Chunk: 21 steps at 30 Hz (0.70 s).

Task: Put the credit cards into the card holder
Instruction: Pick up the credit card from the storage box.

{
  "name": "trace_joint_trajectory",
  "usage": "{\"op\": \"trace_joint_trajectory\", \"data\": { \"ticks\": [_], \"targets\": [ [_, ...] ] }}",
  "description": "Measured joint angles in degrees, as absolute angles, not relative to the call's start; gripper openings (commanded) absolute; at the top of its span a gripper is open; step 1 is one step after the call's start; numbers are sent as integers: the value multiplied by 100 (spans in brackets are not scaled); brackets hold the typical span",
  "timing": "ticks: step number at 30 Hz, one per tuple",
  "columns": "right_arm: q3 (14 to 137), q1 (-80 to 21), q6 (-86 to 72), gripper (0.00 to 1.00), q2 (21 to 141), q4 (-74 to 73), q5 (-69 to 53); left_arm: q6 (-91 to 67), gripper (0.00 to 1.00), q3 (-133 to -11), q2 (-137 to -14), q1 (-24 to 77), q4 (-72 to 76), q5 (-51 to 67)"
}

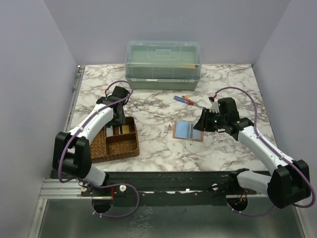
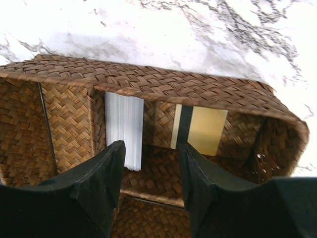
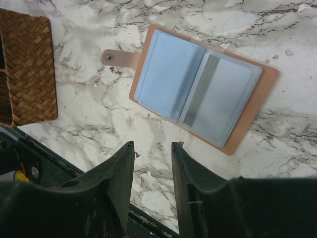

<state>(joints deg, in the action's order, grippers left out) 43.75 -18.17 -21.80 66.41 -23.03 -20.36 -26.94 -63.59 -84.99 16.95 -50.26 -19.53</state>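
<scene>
Near left: the left pincer hangs over the brown woven divided tray, jaws apart, nothing between them. Just past its tips a thin white stack of cards stands on edge against the tray's far wall. Beside it, a tan-gold card with a dark stripe leans on the same wall. Near right: the right pincer hovers over the marbled worktop, jaws apart and empty, just short of the pinkish-tan leather card holder. The holder lies open flat, with a light blue card and a silver-grey card in its pockets. Step in hand, by my judgement: fetching another card from the tray. The next move calls for lowering, straddling one thin card and closing gently. Farther back: red-and-blue screwdrivers, then a pale green lidded box.
</scene>
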Motion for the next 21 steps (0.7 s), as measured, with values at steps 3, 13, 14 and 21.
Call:
{"op": "trace_joint_trajectory", "data": {
  "ticks": [3,13,14,21],
  "targets": [
    [4375,-1817,-2176,40,6641,-2285,-2047,-2694,51,-6270,-8606,1695,-4943,-2163],
    [4372,-1817,-2174,40,6641,-2233,-2049,-2663,45,-6025,-8886,1695,-4766,-2604],
    [4372,-1817,-2174,40,6641,-2235,-2049,-2657,44,-6025,-8901,1695,-4757,-2628],
    [4372,-1817,-2174,40,6641,-2235,-2049,-2644,37,-6031,-9026,1765,-4744,-2856]
  ]
}}
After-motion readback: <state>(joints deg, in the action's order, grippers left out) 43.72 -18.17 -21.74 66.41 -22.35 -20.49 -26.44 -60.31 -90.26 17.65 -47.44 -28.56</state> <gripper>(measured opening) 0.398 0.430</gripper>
